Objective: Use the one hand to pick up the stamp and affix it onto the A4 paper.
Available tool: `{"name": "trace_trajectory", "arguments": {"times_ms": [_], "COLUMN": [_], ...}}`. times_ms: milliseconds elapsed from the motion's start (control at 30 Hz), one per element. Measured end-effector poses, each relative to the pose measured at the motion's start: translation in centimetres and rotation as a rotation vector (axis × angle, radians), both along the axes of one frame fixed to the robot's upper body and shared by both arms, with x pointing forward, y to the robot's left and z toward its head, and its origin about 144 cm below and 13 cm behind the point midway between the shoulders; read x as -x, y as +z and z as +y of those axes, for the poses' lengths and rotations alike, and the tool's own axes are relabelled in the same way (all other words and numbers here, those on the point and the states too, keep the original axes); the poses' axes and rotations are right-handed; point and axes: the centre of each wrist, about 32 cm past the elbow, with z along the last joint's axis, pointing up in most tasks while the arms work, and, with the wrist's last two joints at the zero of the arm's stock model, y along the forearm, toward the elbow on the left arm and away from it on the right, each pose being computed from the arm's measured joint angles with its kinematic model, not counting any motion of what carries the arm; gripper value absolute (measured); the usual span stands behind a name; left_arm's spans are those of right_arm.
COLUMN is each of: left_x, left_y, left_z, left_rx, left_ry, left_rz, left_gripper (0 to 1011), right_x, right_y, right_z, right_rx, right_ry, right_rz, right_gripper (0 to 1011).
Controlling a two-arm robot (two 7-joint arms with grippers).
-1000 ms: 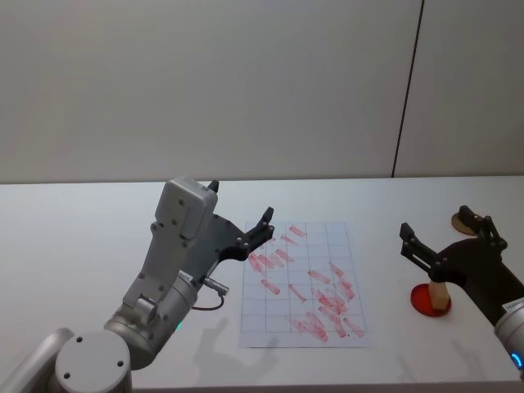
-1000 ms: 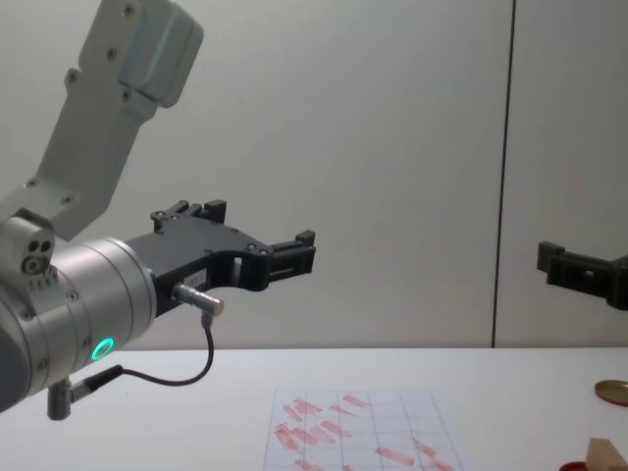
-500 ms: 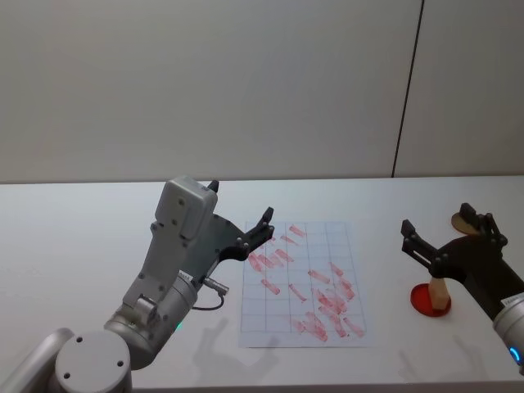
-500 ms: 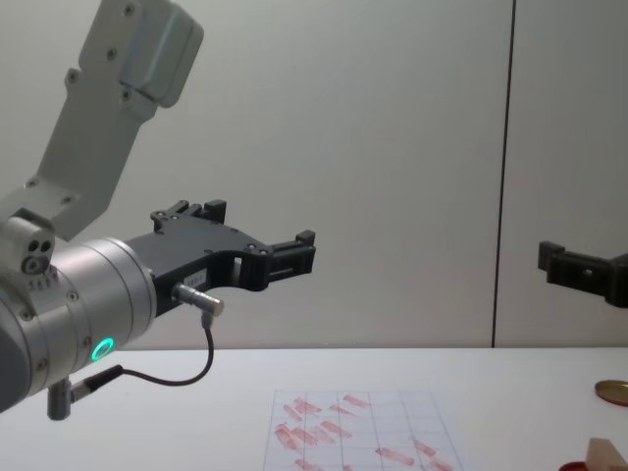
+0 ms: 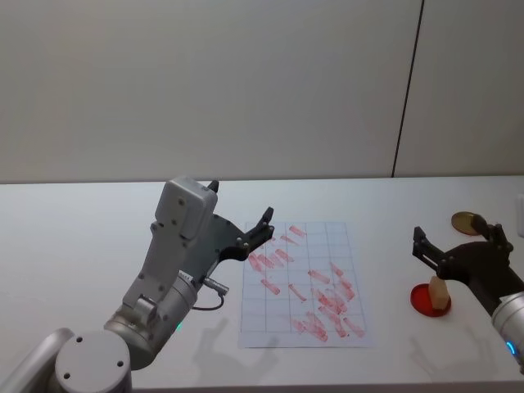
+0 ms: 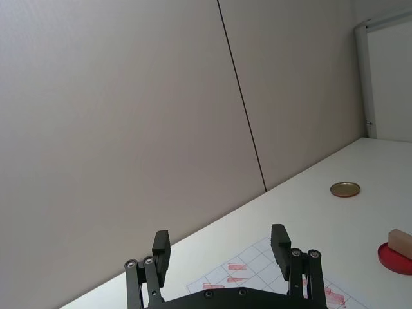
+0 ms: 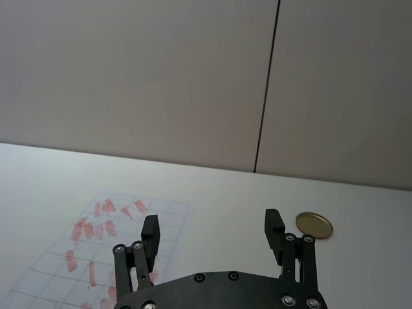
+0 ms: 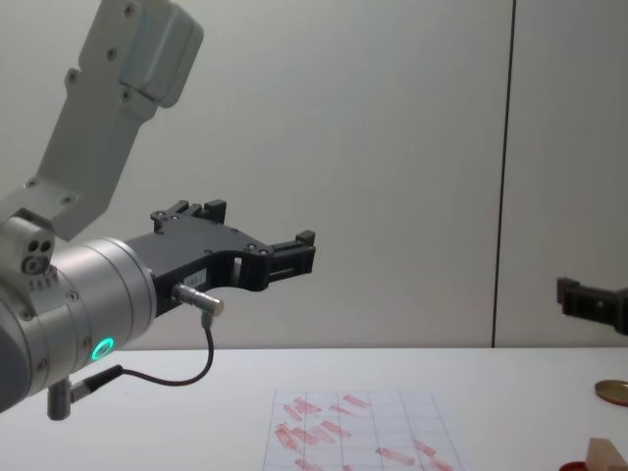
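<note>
Standing on a red disc [image 5: 422, 300], the stamp [image 5: 440, 293] is a small pale wooden block; right gripper [image 5: 457, 239] hovers above it, fingers spread; left gripper [image 5: 241, 203] hangs raised, also spread.

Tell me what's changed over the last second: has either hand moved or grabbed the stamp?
The right hand has shifted to the robot's right and dropped a little, uncovering the gold disc. It is open and holds nothing. The stamp stands as before on the red disc, the A4 paper has not moved, and the left hand stays raised and open.
</note>
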Motion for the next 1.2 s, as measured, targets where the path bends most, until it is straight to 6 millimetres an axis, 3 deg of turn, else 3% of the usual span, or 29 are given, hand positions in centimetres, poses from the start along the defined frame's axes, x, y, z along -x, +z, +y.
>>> {"name": "trace_trajectory", "arguments": {"times_ms": [1200], "left_x": [0.0], "left_y": [0.0], "left_z": [0.0], "left_rx": [0.000], "left_ry": [0.000], "left_rz": [0.000], "left_gripper": [993], "right_x": [-4.2], "right_y": [-4.2], "right_z": [-0.3], "right_rx": [-0.042], "right_ry": [-0.183], "right_rz": [0.235], "right_gripper": [1001]}}
